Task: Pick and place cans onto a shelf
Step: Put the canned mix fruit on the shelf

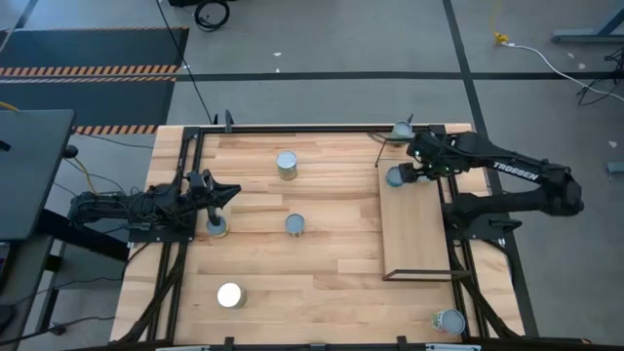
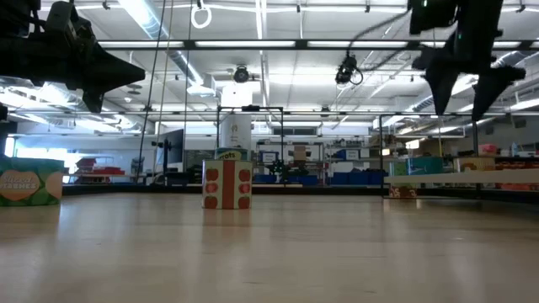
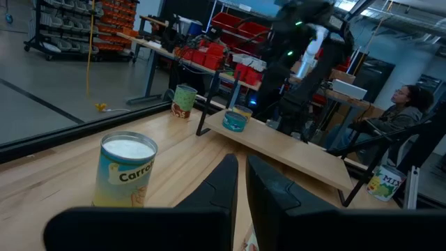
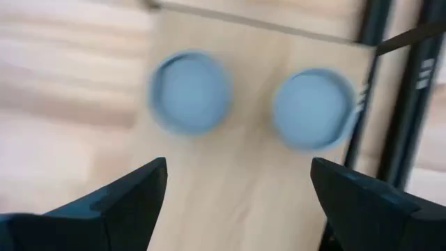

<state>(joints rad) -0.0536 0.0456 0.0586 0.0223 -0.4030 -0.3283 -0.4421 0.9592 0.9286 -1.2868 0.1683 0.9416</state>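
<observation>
**A:** Going by the high view, how many cans, left to right?

**B:** Seven show there. On the table: one by the left gripper, a white-topped one near the front edge, one further back and one mid-table. Then one on the shelf, one at the back edge and one at the front right corner.

**A:** Only one on the shelf?

**B:** The right wrist view shows two blue tops there, side by side and apart. So eight cans. The second is hidden under the arm from above.

**A:** Shelves?

**B:** One shelf, on the right of the table.

**A:** Left gripper?

**B:** The left gripper is at the left edge, just beside that first can. Its fingers are nearly together, a thin gap between them, holding nothing.

**A:** Right?

**B:** The right gripper is over the shelf's back end. Its fingers are spread wide and empty, with both shelf cans below and ahead of them.
</observation>
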